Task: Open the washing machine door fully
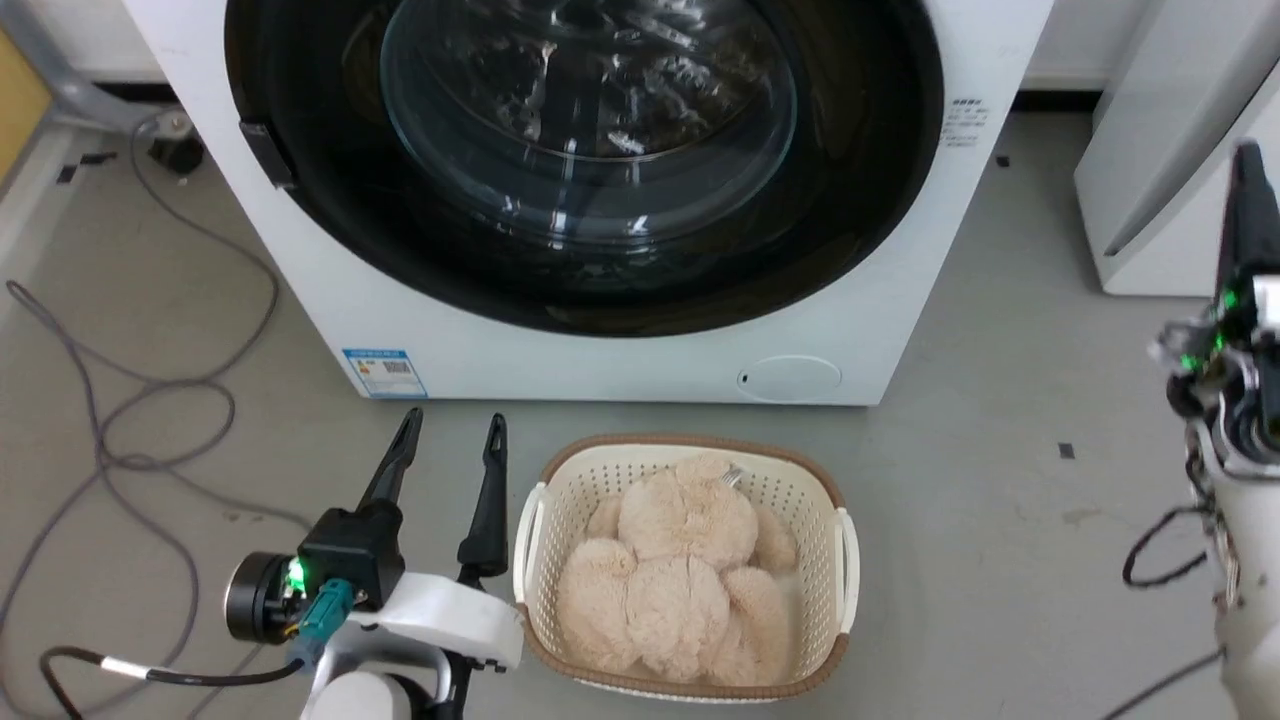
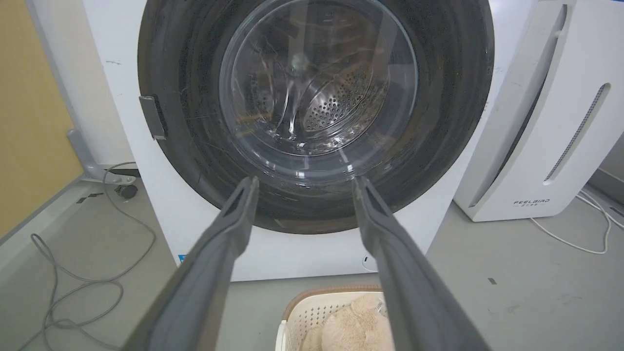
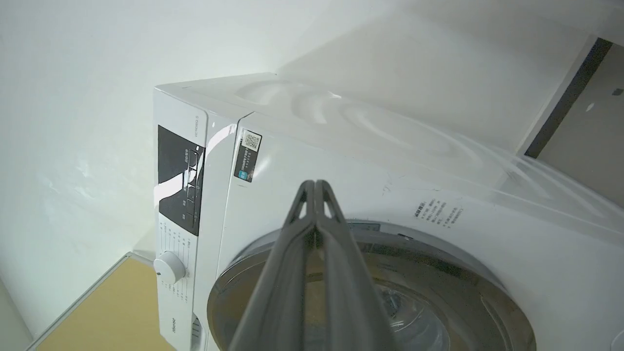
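Washing machine door [image 1: 585, 150] looks shut, ahead of & above left pincer [image 1: 452, 420] (fingers apart, empty); right pincer [image 3: 314, 184] has tips pressed together on nothing, door low ahead of it. Risk (est.): only obvious grip is small tab [image 2: 152, 117] up-left of left pincer, so fingers may skid off glossy rim; basket [image 1: 532, 520] just right of it could snag the arm. Door top cut off in head view; hinge side & latch state n/k.

Door [image 1: 585, 150]: round, glossy black, clear bulging window at centre. Observed shut, seated flush in the front of the white machine [image 1: 600, 365].
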### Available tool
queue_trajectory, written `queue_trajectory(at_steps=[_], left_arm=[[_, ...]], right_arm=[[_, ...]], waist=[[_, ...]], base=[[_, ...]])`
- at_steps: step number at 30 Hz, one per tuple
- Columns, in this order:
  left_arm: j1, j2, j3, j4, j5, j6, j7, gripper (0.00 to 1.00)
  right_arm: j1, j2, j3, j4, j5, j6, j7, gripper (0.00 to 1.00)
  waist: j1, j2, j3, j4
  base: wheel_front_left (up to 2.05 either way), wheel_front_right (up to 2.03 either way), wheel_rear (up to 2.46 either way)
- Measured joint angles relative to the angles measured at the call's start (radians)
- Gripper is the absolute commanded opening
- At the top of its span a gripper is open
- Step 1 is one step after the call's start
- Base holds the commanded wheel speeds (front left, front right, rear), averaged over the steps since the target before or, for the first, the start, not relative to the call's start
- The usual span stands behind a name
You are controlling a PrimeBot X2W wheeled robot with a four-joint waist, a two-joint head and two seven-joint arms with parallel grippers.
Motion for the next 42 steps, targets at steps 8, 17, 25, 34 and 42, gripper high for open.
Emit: queue_trajectory(at_steps=[8, 17, 25, 34, 42], left_arm=[[-0.035, 0.0, -0.017, -0.018, -0.009, 0.0, -0.016, 1.0], [-0.076, 0.0, -0.028, -0.032, -0.018, 0.0, -0.034, 1.0], [-0.104, 0.0, -0.04, -0.04, -0.028, 0.0, -0.053, 1.0], [-0.146, 0.0, -0.057, -0.046, -0.045, 0.0, -0.069, 1.0], [-0.175, 0.0, -0.065, -0.047, -0.062, 0.0, -0.088, 1.0]], right_arm=[[-0.213, -0.107, 0.2, 0.158, 0.172, 0.0, 0.063, 0.0], [-0.49, -0.177, 0.475, 0.369, 0.333, 0.0, 0.23, 0.0], [-0.718, -0.185, 0.673, 0.544, 0.456, 0.0, 0.408, 0.0], [-0.902, -0.183, 0.88, 0.653, 0.57, 0.0, 0.547, 0.0], [-1.024, -0.163, 1.069, 0.735, 0.664, 0.0, 0.641, 0.0]], waist=[[0.0001, 0.0, 0.058, 0.013], [0.0001, 0.0, 0.122, 0.026], [0.0, 0.0, 0.175, 0.03], [0.0, 0.0, 0.233, 0.039], [0.0, 0.0, 0.279, 0.047]], base=[[0.0, 0.0, 0.0], [0.0, 0.0, 0.0], [0.0, 0.0, 0.0], [0.0, 0.0, 0.0], [0.0, 0.0, 0.0]])
